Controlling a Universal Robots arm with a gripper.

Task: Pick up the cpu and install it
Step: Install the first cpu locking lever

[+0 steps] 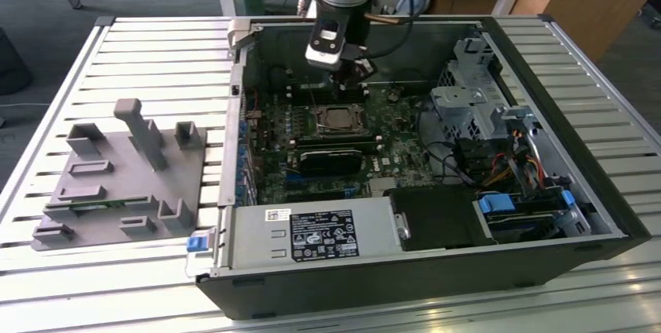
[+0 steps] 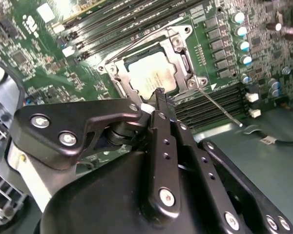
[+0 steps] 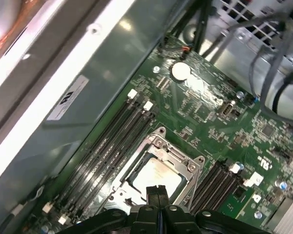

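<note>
cpu seated, my claw pulled up over it

the slatted tabletop (image 1: 155, 54) carries an open computer case (image 1: 578, 217), with a grey tray (image 1: 114, 193) at its 9 o'clock. inside, the green motherboard (image 3: 205, 102) holds the socket frame (image 2: 185, 63), and in it lies the cpu (image 3: 154, 176): light, stiff, slick on top, fragile beneath, best held by its edges. my claw (image 2: 159, 95) hangs just above it, fingers pressed together, empty.
</note>
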